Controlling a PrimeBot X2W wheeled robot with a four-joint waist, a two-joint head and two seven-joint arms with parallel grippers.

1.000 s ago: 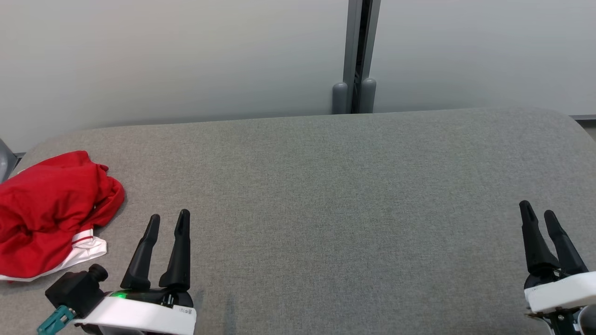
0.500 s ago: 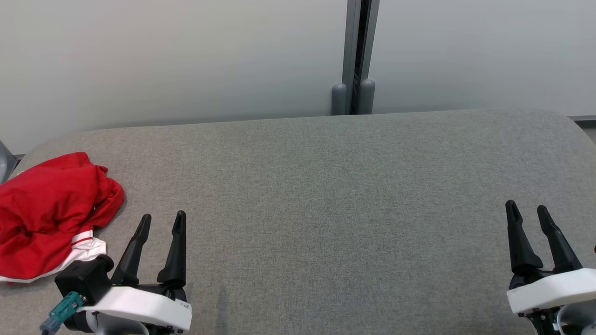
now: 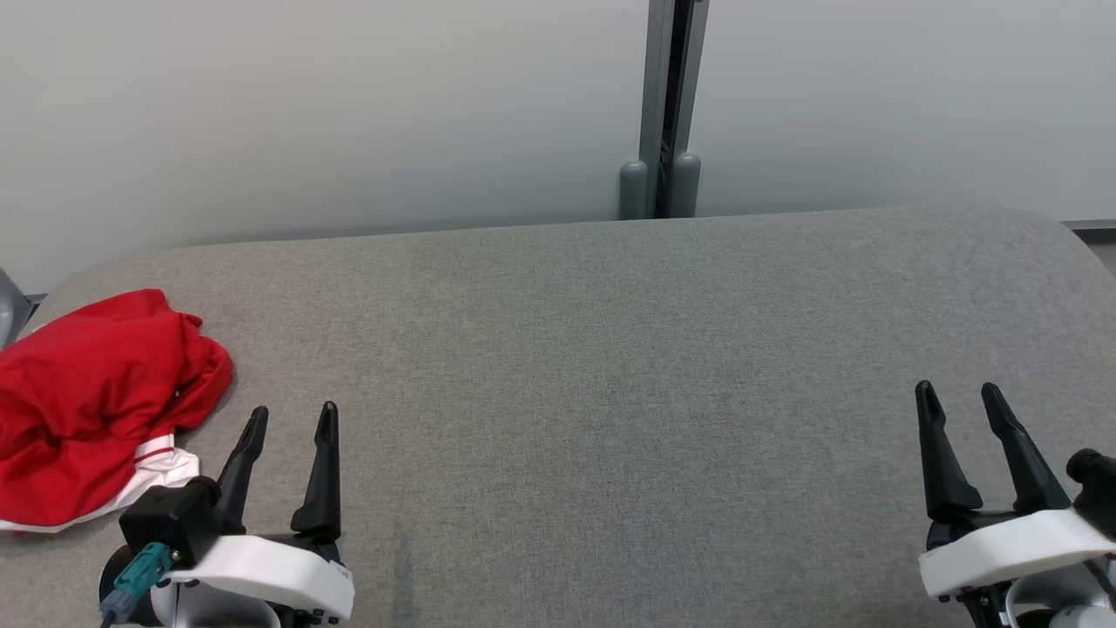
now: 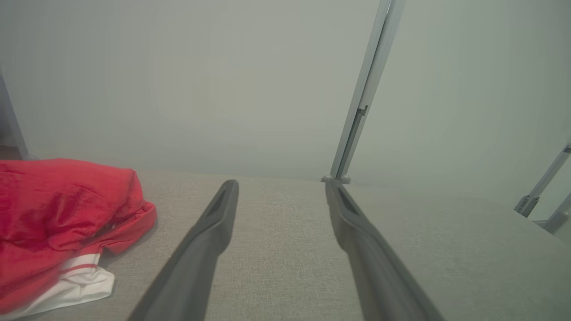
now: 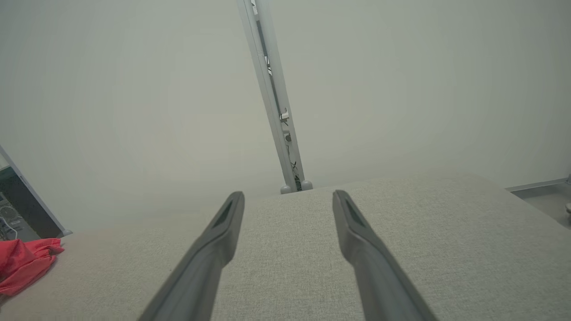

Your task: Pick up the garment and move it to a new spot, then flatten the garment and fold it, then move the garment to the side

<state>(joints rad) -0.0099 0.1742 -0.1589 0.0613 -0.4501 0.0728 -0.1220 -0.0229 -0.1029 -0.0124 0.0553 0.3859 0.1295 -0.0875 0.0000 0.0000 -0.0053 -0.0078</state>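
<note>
The garment is a crumpled red top with a white, red-striped hem, lying in a heap at the far left of the grey fabric surface. It also shows at the left of the left wrist view and at the left edge of the right wrist view. My left gripper stands open just right of the garment, apart from it, with nothing between its fingers. Near the right edge, my right gripper is open and empty too.
A pale wall with a grey vertical post runs behind the surface's far edge. The surface's corners at left and right are rounded. A dark cabinet edge stands beyond the left end.
Both grippers have drawn back toward the near edge and shifted left, the right one more so. The garment lies as before.
</note>
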